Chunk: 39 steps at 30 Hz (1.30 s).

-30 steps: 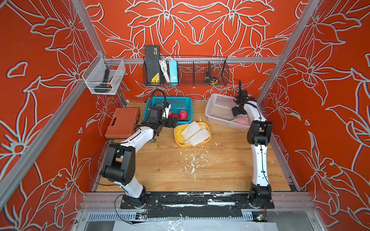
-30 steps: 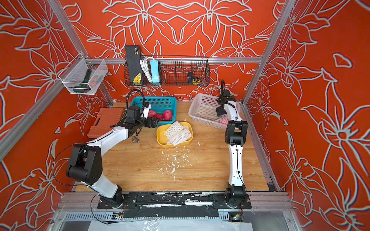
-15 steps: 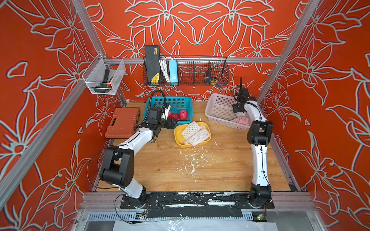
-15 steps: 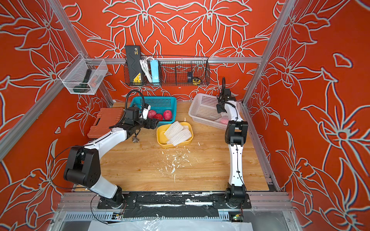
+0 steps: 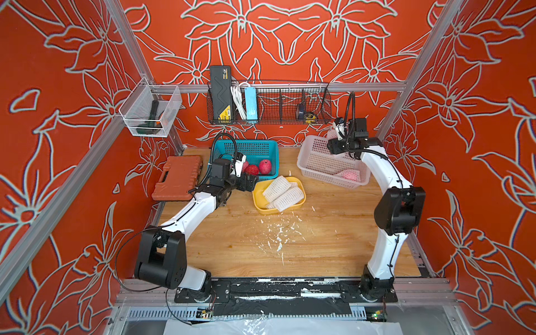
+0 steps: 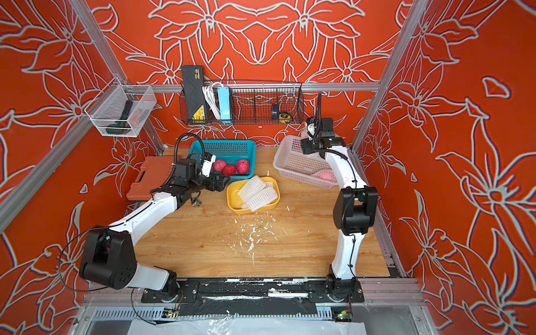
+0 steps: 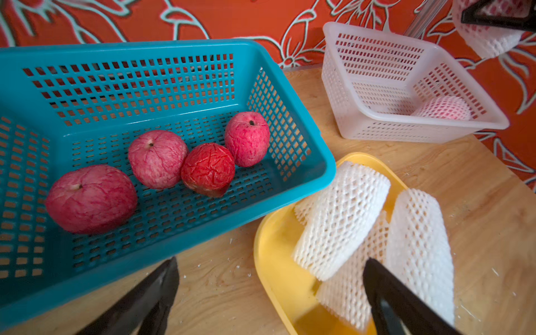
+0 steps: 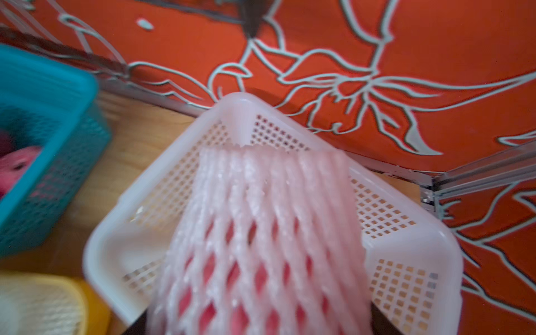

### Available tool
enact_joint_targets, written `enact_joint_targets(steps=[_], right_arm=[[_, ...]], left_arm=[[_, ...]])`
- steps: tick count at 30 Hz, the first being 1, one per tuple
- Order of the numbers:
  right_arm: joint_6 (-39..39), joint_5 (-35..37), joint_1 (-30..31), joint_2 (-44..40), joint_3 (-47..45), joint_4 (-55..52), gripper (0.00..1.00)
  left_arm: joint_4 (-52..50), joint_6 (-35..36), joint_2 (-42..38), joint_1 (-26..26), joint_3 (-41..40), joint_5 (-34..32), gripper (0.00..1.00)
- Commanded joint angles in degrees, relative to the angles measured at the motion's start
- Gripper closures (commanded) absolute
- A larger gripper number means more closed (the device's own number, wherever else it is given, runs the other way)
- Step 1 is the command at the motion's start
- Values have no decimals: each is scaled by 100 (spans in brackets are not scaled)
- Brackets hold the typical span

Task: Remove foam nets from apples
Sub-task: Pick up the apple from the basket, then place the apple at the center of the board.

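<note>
We found the right tool [image 5: 334, 141] clenched on a netted apple [image 8: 261, 232], whose pink skin showed through the diamond holes of its white sleeve. The fruit sat between the jaws and filled the lower middle of the right wrist view. It hung in the air above the far corner of the white basket [image 5: 316, 162], clear of its rim. A second netted apple [image 7: 442, 108] lay inside that basket, against the near wall and well apart from the tool.

The left tool [image 7: 271, 264] was released, its two black fingers [image 7: 150, 293] spread wide with nothing between them. It was low over the tabletop [image 5: 333, 246], just in front of the teal basket [image 7: 145, 81] and beside the yellow tray [image 7: 278, 255]. We could not tell whether it touched either one.

We counted six apples in all. Four bare apples [image 7: 158, 159] lay in a loose row on the teal basket's floor, and the middle two of them touched. The other two wore nets, one gripped and one in the white basket.

The empty foam nets [image 7: 342, 220] were piled in the yellow tray, overlapping. We made out at least three and could not count more with certainty. There were two baskets, one tray and two tools. White foam crumbs [image 5: 278, 235] lay scattered on the tabletop in front of the tray.
</note>
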Motion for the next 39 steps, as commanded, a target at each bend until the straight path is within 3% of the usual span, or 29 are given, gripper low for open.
enact_joint_targets(steps=[1,5,11,18,22,30,39], right_arm=[[-73,-449,417,-900,-1156,717,42],[-188,-1106,820,-2211,-2788,1472,42],[-1165,-2296,1434,-3903,-4919,1936,41],[-2061,-3251,1852,-5025,-6424,2102,39],[-2737,-3267,2272,-4922,-6691,1836,39],[-3784,-2437,3359,-3783,-6677,1740,39],[-4426,-2067,3637,-2739,-6023,1281,36]], left_arm=[[-104,-190,-309,-28,-31,288,2],[-431,-273,-648,-82,-135,375,2],[-471,-411,-1548,-94,-699,391,2],[-800,-445,-2253,-98,-1193,539,2],[-852,-567,-2415,-98,-1489,688,2],[-852,-576,-2749,-93,-1964,798,3],[-714,-303,-2520,-92,-2022,645,5]])
